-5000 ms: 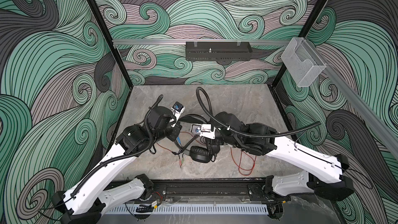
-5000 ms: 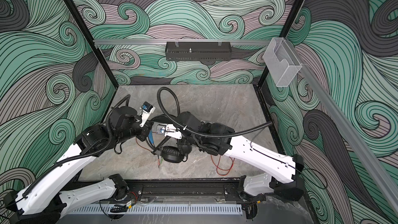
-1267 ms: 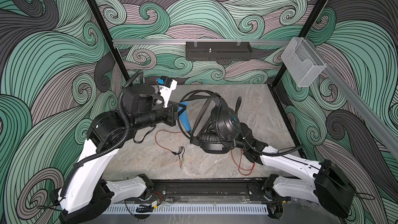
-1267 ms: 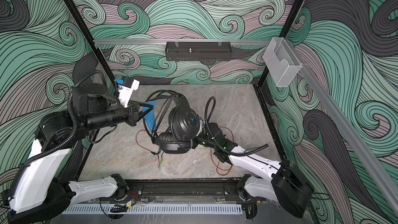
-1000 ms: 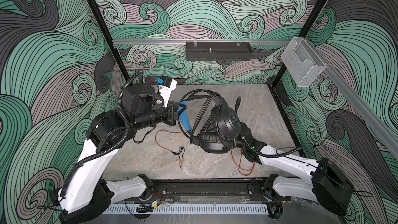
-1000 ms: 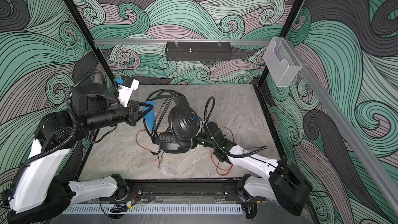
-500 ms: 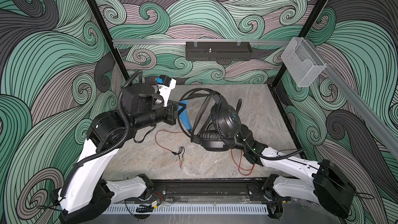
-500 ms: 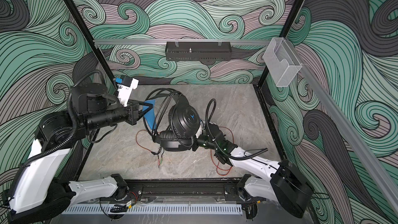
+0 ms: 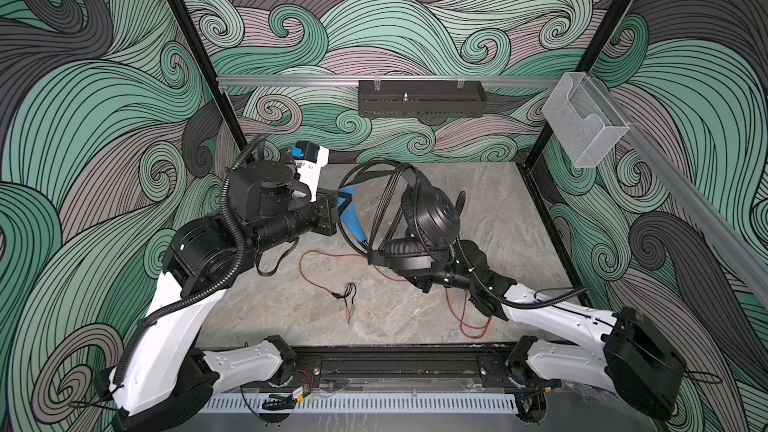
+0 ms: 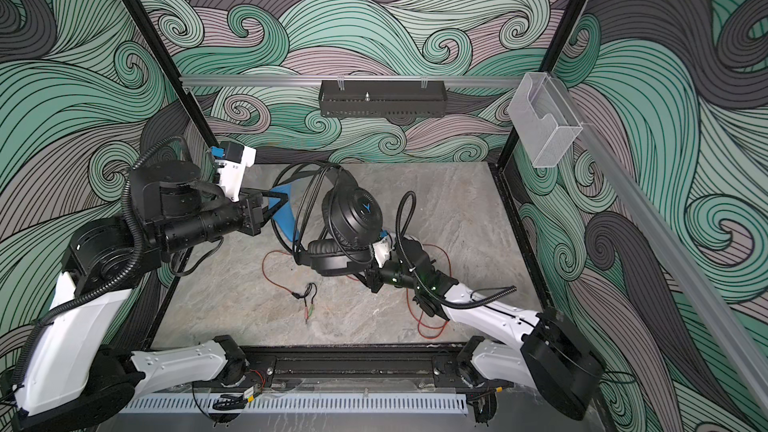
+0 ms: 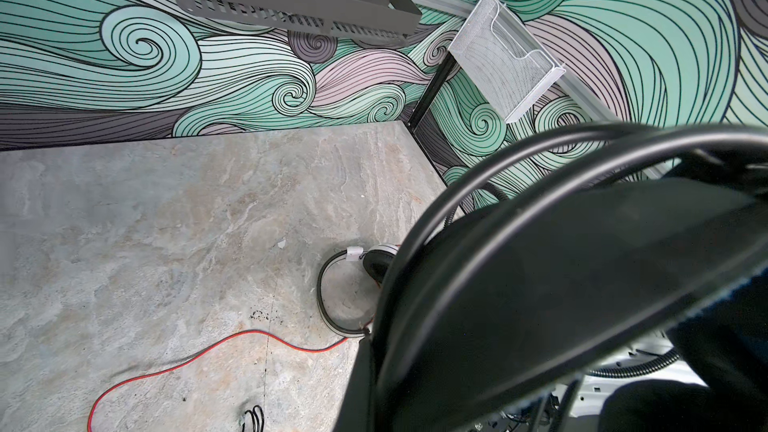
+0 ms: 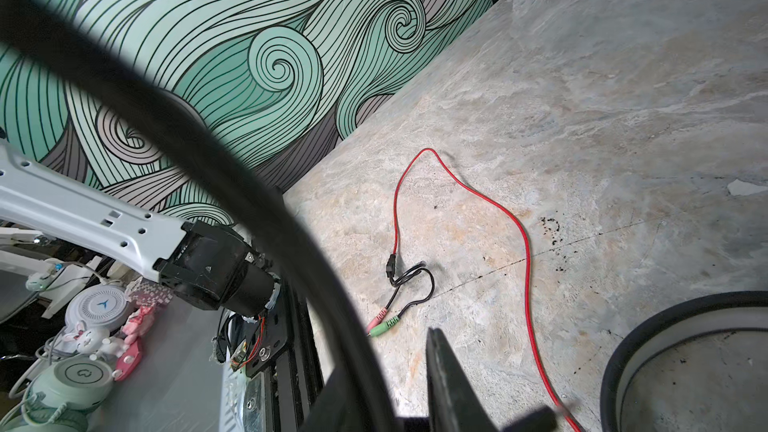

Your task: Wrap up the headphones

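In both top views the left gripper (image 9: 345, 203) (image 10: 276, 202) is squeezed tight on the blue-lined band of the black headset (image 9: 432, 216), holding it up off the table (image 9: 270, 305). The black cable (image 9: 382, 201) hangs in loops over that band, just past the gripper's tips. The headset's lower ear cup sits right over the right gripper (image 9: 422, 282) and hides its tips, so it is not clear if that one, part open, holds anything. The red cable (image 9: 316, 280) lies loose on the table below both grippers, and its plugs (image 9: 349, 305) lie between them, nearer the front. In the left wrist view the black headset (image 11: 582, 284) and its black cable (image 11: 519, 184) fill the near side and block much of the table. Past them the white headset (image 11: 353, 257) lies flat, with the red cable (image 11: 208, 353) running away from it. In the right wrist view a thick black cord (image 12: 208, 147), blurry and very close, cuts across. One of the right gripper's fingers (image 12: 449, 384) pokes in, but the grip cannot be seen. Ahead of it lie the red cable (image 12: 523, 234) and the pink and green plugs (image 12: 382, 322). The white headset's band (image 12: 685, 317) curves in close beside the finger.
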Controlling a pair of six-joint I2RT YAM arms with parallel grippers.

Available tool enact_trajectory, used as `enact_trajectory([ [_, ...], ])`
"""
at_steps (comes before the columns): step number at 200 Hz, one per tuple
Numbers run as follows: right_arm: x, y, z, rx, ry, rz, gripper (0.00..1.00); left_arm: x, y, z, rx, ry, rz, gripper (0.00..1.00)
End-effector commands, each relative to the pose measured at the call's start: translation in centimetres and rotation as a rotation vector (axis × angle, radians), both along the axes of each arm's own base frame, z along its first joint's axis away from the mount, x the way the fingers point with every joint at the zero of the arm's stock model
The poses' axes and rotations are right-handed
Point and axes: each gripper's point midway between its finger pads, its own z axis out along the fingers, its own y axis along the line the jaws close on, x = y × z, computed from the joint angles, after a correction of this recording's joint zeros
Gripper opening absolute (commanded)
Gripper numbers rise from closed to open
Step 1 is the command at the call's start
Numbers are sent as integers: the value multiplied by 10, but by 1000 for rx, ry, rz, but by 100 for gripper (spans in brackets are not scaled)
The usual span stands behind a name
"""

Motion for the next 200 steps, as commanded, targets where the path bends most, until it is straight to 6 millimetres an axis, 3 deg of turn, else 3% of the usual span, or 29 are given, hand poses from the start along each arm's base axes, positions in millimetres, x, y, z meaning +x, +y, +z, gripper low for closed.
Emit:
enact_trajectory([
  [1, -1, -5, 0, -6, -18, -5, 27, 3, 9, 36, -161, -72, 65, 0],
  [118, -3, -9, 0, -3, -12, -18, 43, 2, 8, 36, -217, -59, 61, 0],
  [156, -3, -12, -4, -13, -9, -31, 40, 2, 9, 38, -241, -57, 70, 0],
  [200, -3, -18, -8, -49, -13, -51, 21, 4, 14, 38, -261, -53, 105, 0],
])
